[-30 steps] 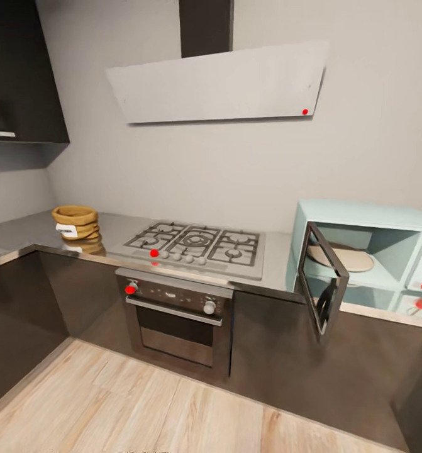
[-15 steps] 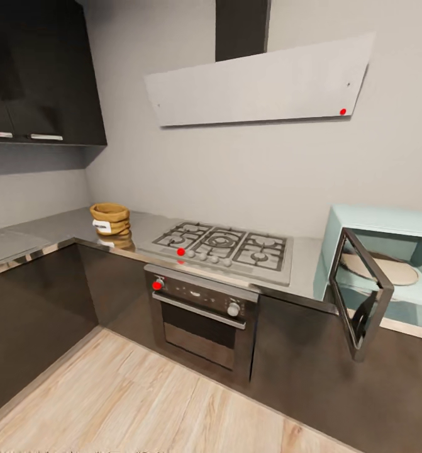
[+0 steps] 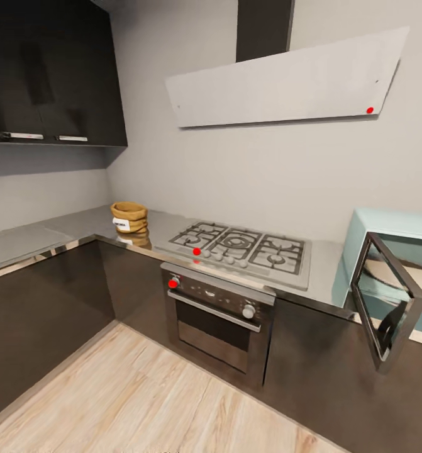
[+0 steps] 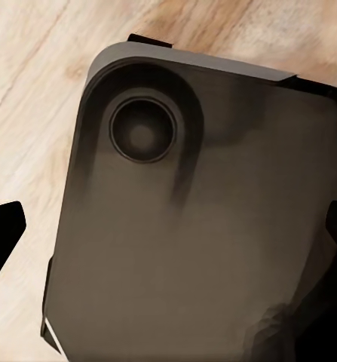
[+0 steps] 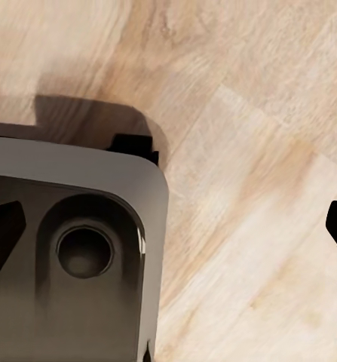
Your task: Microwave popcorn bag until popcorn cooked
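Steel table (image 3: 60,229) carries the bag (image 3: 129,217) near the hob's (image 3: 242,246) left; its contents are hidden. Microwave (image 3: 387,251), cut off at right, stands open. Both tools (image 4: 168,226) (image 5: 168,226) are spread.

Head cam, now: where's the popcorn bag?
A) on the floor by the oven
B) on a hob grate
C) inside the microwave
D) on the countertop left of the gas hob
D: the popcorn bag stands on the countertop to the left of the gas hob, while the microwave, door open, is at the far right.
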Robot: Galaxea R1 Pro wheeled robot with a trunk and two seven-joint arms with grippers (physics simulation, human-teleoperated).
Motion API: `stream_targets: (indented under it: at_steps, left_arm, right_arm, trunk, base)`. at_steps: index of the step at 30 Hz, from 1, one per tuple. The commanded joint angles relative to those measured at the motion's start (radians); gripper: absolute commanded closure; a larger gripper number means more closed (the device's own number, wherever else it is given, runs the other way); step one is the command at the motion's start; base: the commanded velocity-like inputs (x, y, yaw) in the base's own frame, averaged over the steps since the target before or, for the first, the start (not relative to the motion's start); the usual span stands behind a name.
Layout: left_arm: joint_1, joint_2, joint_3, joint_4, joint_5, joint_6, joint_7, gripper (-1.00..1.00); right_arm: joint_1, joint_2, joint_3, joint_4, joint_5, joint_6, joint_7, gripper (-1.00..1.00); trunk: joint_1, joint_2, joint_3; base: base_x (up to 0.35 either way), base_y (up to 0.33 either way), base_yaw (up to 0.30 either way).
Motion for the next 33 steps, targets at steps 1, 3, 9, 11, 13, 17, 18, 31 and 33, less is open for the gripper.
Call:
stream_targets:
  at_steps: [1,3,9,11,13,17,18,31,33]
  left_arm:
    - [0.0,0.0,0.003,-0.001,0.006,-0.002,0.0,-1.0]
    - [0.0,0.0,0.003,-0.001,0.006,-0.002,-0.001,-1.0]
    - [0.0,-0.001,0.003,-0.001,0.006,-0.002,-0.001,-1.0]
    - [0.0,0.0,0.003,-0.001,0.006,-0.002,-0.001,-1.0]
    - [0.0,0.0,0.003,-0.001,0.006,-0.002,-0.001,-1.0]
    - [0.0,0.001,0.003,-0.001,0.006,-0.002,-0.001,-1.0]
    - [0.0,0.001,0.003,-0.001,0.006,-0.002,-0.001,-1.0]
    - [0.0,0.0,0.002,-0.001,0.006,-0.002,-0.001,-1.0]
    - [0.0,0.0,0.001,-0.001,0.006,-0.002,-0.001,-1.0]
  right_arm:
    - [-0.001,0.0,0.003,0.003,0.005,-0.007,0.002,-1.0]
    - [-0.002,0.0,0.003,0.003,0.005,-0.007,0.002,-1.0]
    - [-0.001,0.0,0.004,0.003,0.005,-0.007,0.002,-1.0]
    - [-0.002,0.001,0.004,0.003,0.005,-0.007,0.002,-1.0]
    - [-0.002,0.0,0.004,0.003,0.005,-0.007,0.002,-1.0]
    - [-0.002,0.0,0.003,0.003,0.003,-0.007,0.002,-1.0]
    - [-0.002,0.0,0.003,0.003,0.003,-0.007,0.002,-1.0]
    - [-0.002,-0.001,0.003,0.003,0.003,-0.007,0.001,-1.0]
    - [-0.001,0.0,0.004,0.003,0.003,-0.007,0.001,-1.0]
  trunk:
    - [0.0,0.0,-0.001]
    - [0.0,0.0,-0.001]
    - [0.0,0.0,-0.001]
    - [0.0,0.0,-0.001]
    - [0.0,0.0,-0.001]
    - [0.0,0.0,-0.001]
    - [0.0,0.0,-0.001]
    - [0.0,0.0,-0.001]
    - [0.0,0.0,-0.001]
  base:
    - [0.0,0.0,0.272]
    - [0.0,0.0,0.275]
    - [0.0,0.0,0.276]
    - [0.0,0.0,0.277]
    - [0.0,0.0,0.277]
    - [0.0,0.0,0.277]
    - [0.0,0.0,0.277]
    - [0.0,0.0,0.277]
    - [0.0,0.0,0.277]
